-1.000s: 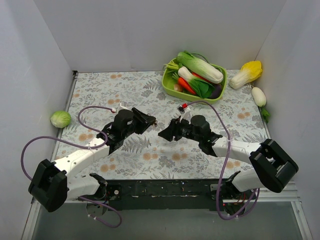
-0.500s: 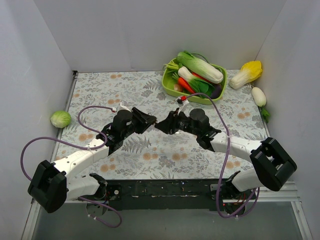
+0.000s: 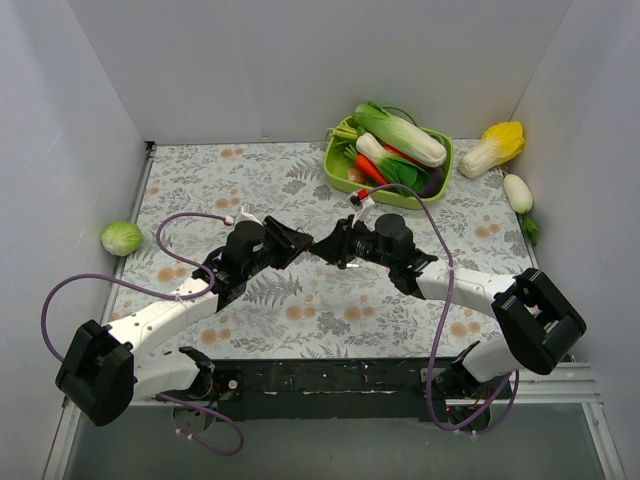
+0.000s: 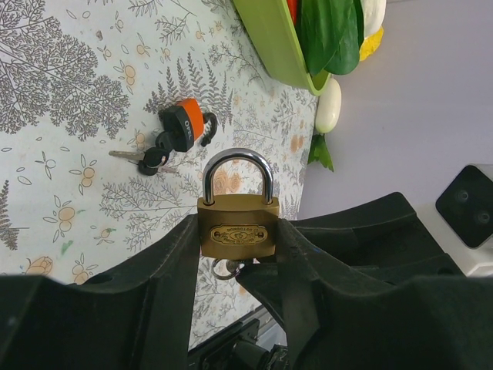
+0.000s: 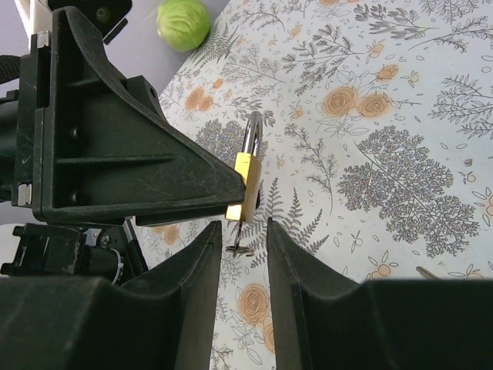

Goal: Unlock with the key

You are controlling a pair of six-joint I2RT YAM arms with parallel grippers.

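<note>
My left gripper (image 4: pixel 239 231) is shut on a brass padlock (image 4: pixel 238 223) and holds it above the table, shackle pointing away. A plain silvery key on a ring (image 4: pixel 228 269) hangs from the padlock's underside. My right gripper (image 5: pixel 240 227) is open, with its jaws on either side of that hanging key (image 5: pixel 240 248), just below the padlock (image 5: pixel 248 185). In the top view the two grippers meet (image 3: pixel 312 245) at mid-table. The black-headed key (image 4: pixel 156 158) lies on the table beside an orange padlock (image 4: pixel 185 127), apart from both grippers.
A green tray (image 3: pixel 340 175) of toy vegetables stands at the back right. A yellow-green cabbage (image 3: pixel 494 146) and a white radish (image 3: pixel 518 192) lie right of it. A small green cabbage (image 3: pixel 121 237) lies at the left edge. White walls enclose the table.
My right arm has swung left towards the left gripper, and its open jaws now flank the key under the brass padlock. The left arm has hardly moved.
</note>
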